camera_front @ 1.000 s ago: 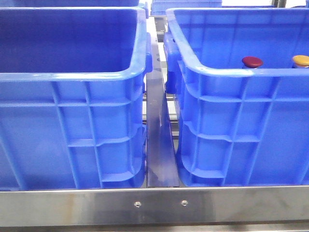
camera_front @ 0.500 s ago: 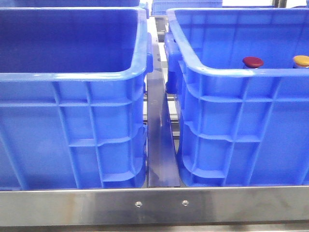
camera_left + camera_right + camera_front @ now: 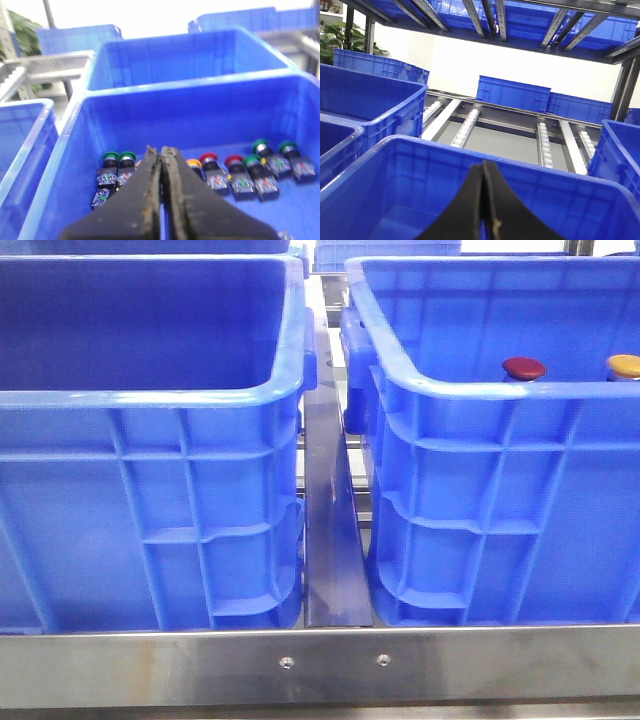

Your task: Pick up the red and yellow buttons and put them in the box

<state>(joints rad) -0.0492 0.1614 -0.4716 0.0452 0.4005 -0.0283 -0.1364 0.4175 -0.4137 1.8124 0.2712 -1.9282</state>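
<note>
In the front view a dark red button [image 3: 523,368] and a yellow button [image 3: 624,365] show just over the near rim of the right crate, the box [image 3: 470,390], whose inside looks lighter blue. Neither gripper shows in that view. In the left wrist view my left gripper [image 3: 161,150] is shut and empty. It hangs over a blue crate [image 3: 200,115] that holds several buttons, among them red caps [image 3: 208,158] and an orange cap [image 3: 193,162]. In the right wrist view my right gripper [image 3: 484,162] is shut and empty above a blue crate [image 3: 430,175] with a bare floor.
A second blue crate [image 3: 150,400] with a darker inside stands at the left, with a steel rail [image 3: 335,540] between the two crates. A steel frame bar [image 3: 330,665] runs along the front. Green-capped buttons [image 3: 119,159] lie among the others. More crates [image 3: 512,95] and roller tracks stand behind.
</note>
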